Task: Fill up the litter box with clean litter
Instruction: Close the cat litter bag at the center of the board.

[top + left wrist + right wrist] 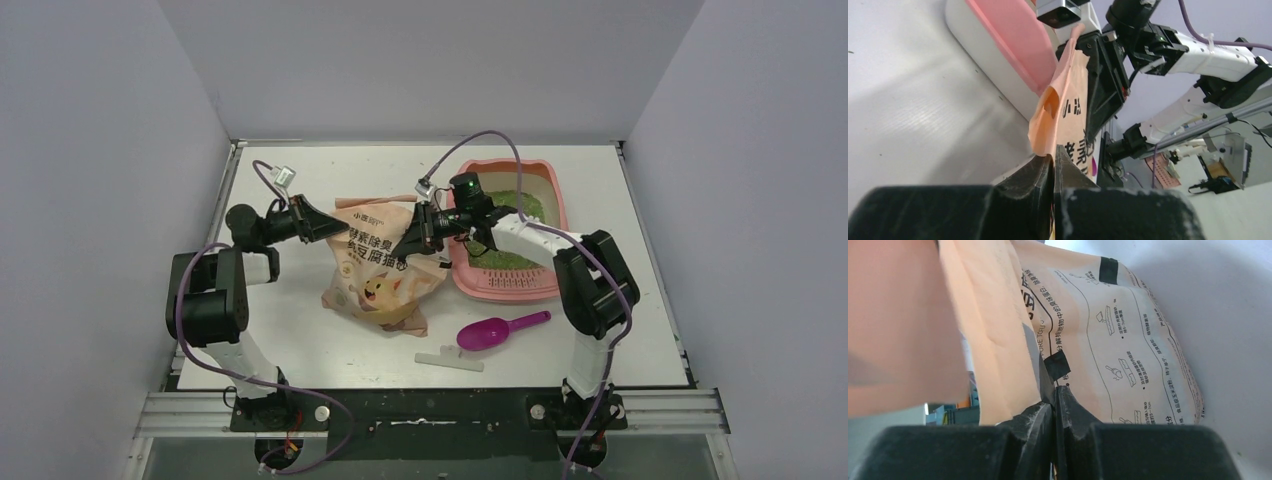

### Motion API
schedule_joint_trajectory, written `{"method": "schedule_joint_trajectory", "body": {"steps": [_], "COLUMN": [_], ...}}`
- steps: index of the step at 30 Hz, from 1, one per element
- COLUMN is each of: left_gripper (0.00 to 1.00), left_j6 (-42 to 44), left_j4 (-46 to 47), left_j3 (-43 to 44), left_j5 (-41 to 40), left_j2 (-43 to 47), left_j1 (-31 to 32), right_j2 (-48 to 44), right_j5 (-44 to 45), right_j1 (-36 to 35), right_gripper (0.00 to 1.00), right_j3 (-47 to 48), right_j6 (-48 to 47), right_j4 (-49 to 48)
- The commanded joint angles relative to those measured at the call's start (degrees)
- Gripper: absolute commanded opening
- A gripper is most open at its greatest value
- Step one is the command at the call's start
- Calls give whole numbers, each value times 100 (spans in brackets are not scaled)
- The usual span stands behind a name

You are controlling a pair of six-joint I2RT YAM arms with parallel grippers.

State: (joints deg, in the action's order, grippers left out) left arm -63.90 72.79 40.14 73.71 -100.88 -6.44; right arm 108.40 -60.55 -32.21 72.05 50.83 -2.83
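You are at the lift-and-pour step. Both claws have hold of the bag (pixel 385 275) and nothing is tipping out yet. Your left claw (pixel 1053 159) is pinched fully together on the bag's upper corner, with the peach paper edge rising straight out from between its fingers. Your right claw (pixel 1054 396) is closed just as tight on a fold at the opposite top edge, and the bag's printed panel fills the view beyond it. The litter box (pixel 505 290) sits just behind and to the outer side of the right claw, close against the bag. It already holds a bed of green litter (pixel 530 207), though the arm hides how evenly that lies. The next move, as I judge it, is to raise both claws together, carry the bag's mouth over the box rim and tilt it. Keep the two grips level so the paper does not tear or slip, and check first that the mouth is open, since the pictures do not show it. Nearer you than the right claw, a magenta scoop (pixel 495 331) and a white strip (pixel 450 358) lie apart from the bag on the pale surface (pixel 300 340). Plain grey-white walls (pixel 100 150) close in three sides.
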Motion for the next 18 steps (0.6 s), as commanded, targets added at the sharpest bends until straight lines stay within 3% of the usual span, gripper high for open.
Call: {"method": "schedule_joint_trajectory", "body": {"steps": [1,11,16,18], "left_gripper": [0,0,0,0], "left_j6": [-750,-1477,-1418,-1422], "left_j4": [736,754,763,763], "left_j3": [285,337,292,291], "left_j5": [707,1051,947,940], "left_j2": [420,685,750,762], "left_j1": [-103,-131,-125,-130], "right_j2": [-495,-535,-553,-627], "right_j5": [-59,-615,-159,16], "right_j1": [360,170,-159,-175], "right_gripper": [6,33,66,68], "right_j3": [337,457,735,680], "right_j6": [-682,-797,-1432,-1540], "right_j4": [866,788,1463,1479]}}
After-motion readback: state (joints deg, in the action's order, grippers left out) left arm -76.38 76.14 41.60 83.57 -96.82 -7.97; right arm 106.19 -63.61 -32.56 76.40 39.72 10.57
